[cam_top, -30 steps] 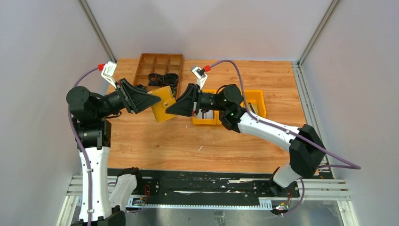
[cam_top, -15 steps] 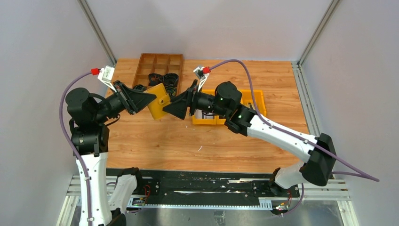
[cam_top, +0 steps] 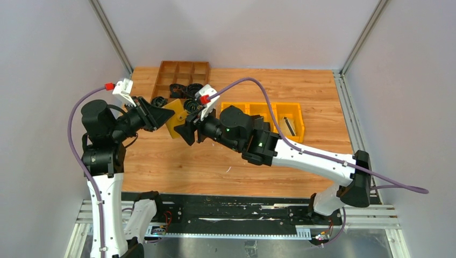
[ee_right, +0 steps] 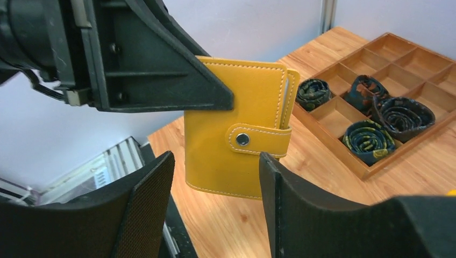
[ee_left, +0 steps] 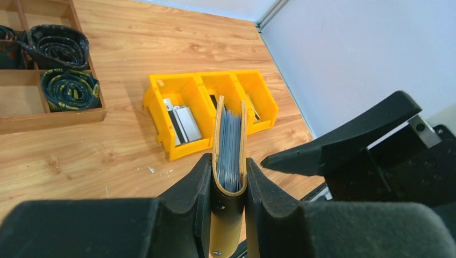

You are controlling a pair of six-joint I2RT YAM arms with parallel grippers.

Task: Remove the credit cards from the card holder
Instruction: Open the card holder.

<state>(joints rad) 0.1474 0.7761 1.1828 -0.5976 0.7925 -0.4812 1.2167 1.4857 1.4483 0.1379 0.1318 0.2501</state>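
Item: card holder (ee_right: 236,150), mustard yellow, held in the air above the table (cam_top: 215,166), edge-on between the two arms. Holder of item: left gripper (ee_left: 229,174), clamped across both covers on the spine side, one finger lying over the upper part of the face turned to the other arm. Free tool: right gripper (ee_right: 215,161), jaws apart and holding nothing, facing that cover squarely with the item straight ahead in line with the gap; one fingertip sits just beside a cover, and contact cannot be told. Closure: strap (ee_right: 257,141) wrapped round the open edge and fastened at its stud (ee_right: 242,139), on the side the left finger leaves bare. Contents: blue-grey sleeves (ee_left: 230,150) visible between the covers; no card is out. Judgement: the right gripper is the one placed to work, and the strap bars the way to the cards. Beyond, on the table: yellow bins (ee_left: 209,107); wooden tray (ee_right: 328,141) holding rolled ties (ee_right: 371,141), well apart from the item.
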